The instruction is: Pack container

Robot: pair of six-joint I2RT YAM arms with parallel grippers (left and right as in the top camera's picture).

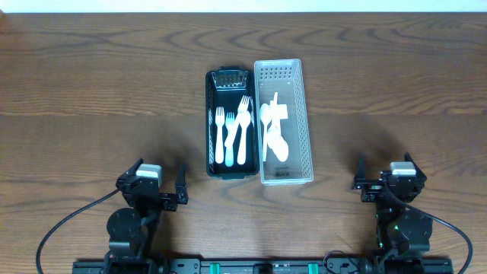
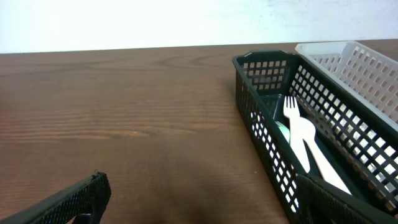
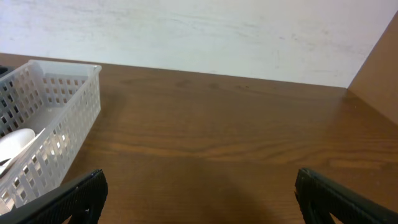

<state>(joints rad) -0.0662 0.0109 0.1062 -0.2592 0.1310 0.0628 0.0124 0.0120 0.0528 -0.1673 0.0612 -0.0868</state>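
Note:
A black mesh basket (image 1: pixel 211 122) stands at the table's middle and holds white plastic forks (image 1: pixel 232 129). A white mesh basket (image 1: pixel 306 122) touches its right side and holds white spoons (image 1: pixel 274 129). My left gripper (image 1: pixel 160 190) is open and empty near the front left, apart from the baskets. In the left wrist view it (image 2: pixel 205 199) faces bare wood beside the black basket (image 2: pixel 267 137), with a fork (image 2: pixel 305 140) inside. My right gripper (image 1: pixel 384 181) is open and empty at the front right. In the right wrist view it (image 3: pixel 199 193) faces bare wood right of the white basket (image 3: pixel 62 118).
The wooden table (image 1: pixel 91 91) runs wide to the left and right of the two baskets. Cables trail from both grippers toward the front edge. A pale wall stands behind the table's far edge in both wrist views.

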